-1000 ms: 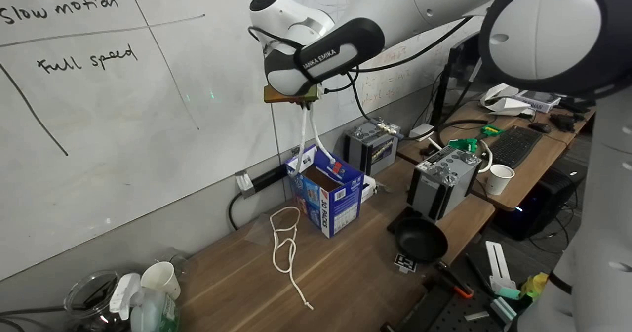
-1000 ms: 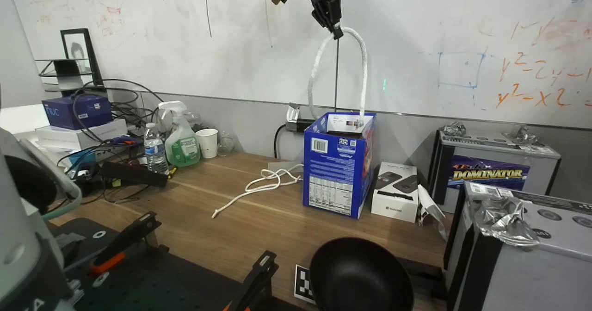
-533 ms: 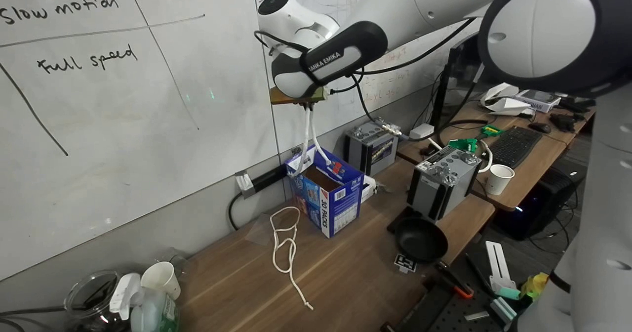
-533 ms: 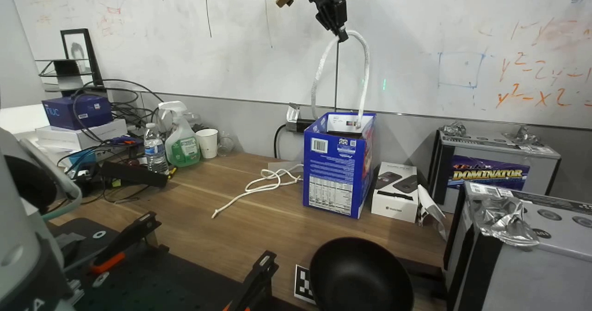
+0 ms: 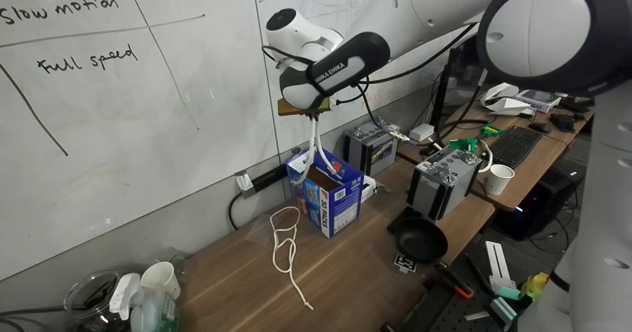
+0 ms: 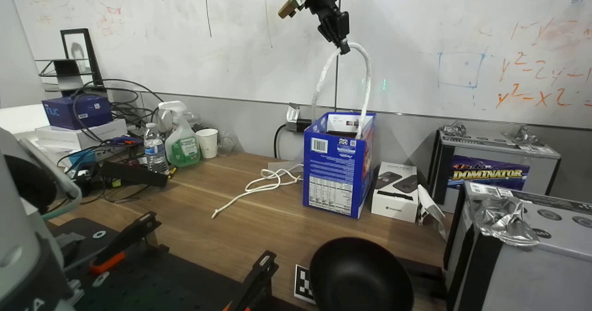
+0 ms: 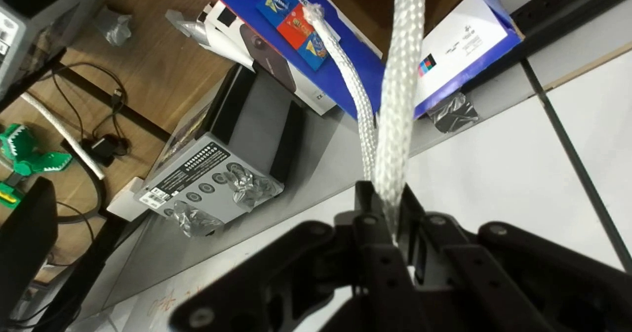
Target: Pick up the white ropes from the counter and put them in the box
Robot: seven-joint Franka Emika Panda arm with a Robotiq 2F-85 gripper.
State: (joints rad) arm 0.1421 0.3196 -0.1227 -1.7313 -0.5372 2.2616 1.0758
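My gripper [image 6: 343, 49] is shut on a white rope [image 6: 367, 77] and holds it in a loop above the blue box [image 6: 329, 163]. Fingers [image 7: 387, 193] close around the rope [image 7: 402, 50] in the wrist view. Both rope ends hang at the box's open top; one lies against a printed flap, and I cannot tell how deep either reaches. The box [image 5: 345, 216] stands upright on the brown counter [image 5: 345, 282]. Another white rope [image 5: 291, 248] lies curled on the counter beside the box; it also shows in an exterior view [image 6: 273, 183].
A whiteboard [image 6: 231, 65] stands close behind the box. A small white carton [image 6: 395, 204] and grey batteries [image 6: 499, 163] stand beside it. A black pan [image 6: 360, 274] lies in front. A spray bottle [image 6: 182, 139] and paper cup [image 6: 208, 143] stand farther along the counter.
My gripper has moved down and slightly to the right in both exterior views. The held rope has come down with it, its ends now lower at the box's top. The other rope has not moved.
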